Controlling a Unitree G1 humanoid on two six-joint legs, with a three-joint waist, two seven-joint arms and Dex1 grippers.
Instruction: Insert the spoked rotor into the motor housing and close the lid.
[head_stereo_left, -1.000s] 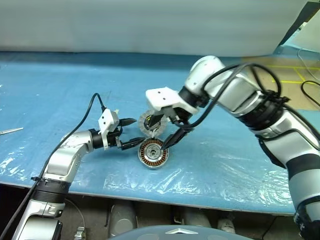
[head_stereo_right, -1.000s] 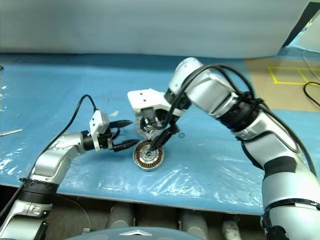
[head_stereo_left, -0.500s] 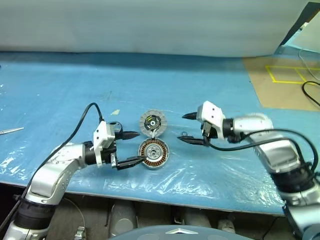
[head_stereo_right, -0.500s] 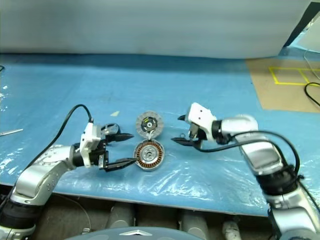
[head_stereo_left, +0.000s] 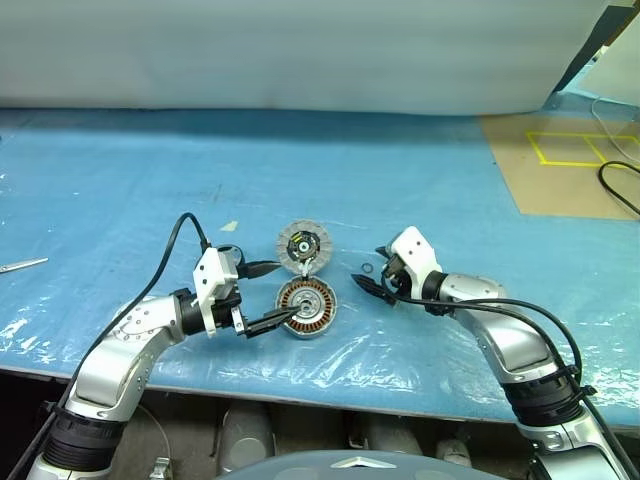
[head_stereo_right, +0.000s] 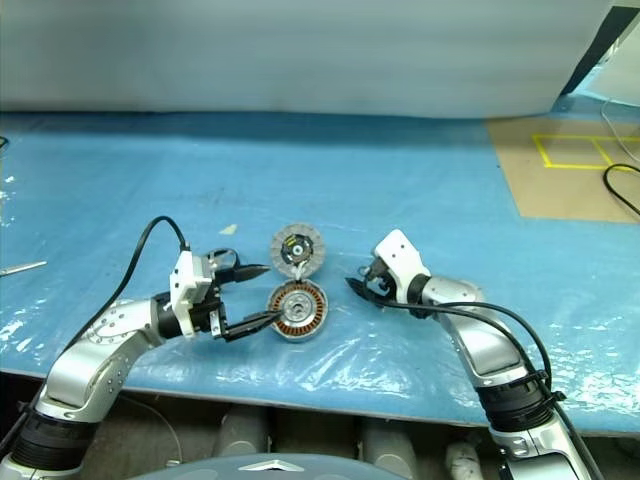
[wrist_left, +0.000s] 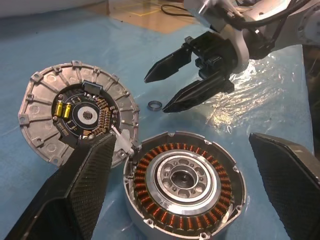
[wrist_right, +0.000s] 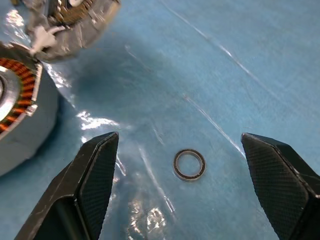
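Housing (wrist_left: 184, 186) sits between my wide-open left claw (head_stereo_left: 268, 296) fingers, looks heavy and rigid, windings fragile, so I'd grab the grey outer wall.

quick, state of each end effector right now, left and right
Left end effector: open, holding nothing, fingers either side of the motor housing.
Right end effector: open, holding nothing, over a small ring.

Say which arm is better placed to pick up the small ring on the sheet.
Right. The right gripper, open, points at the small ring just ahead; the left gripper, open, sits by the motor housing, farther off.
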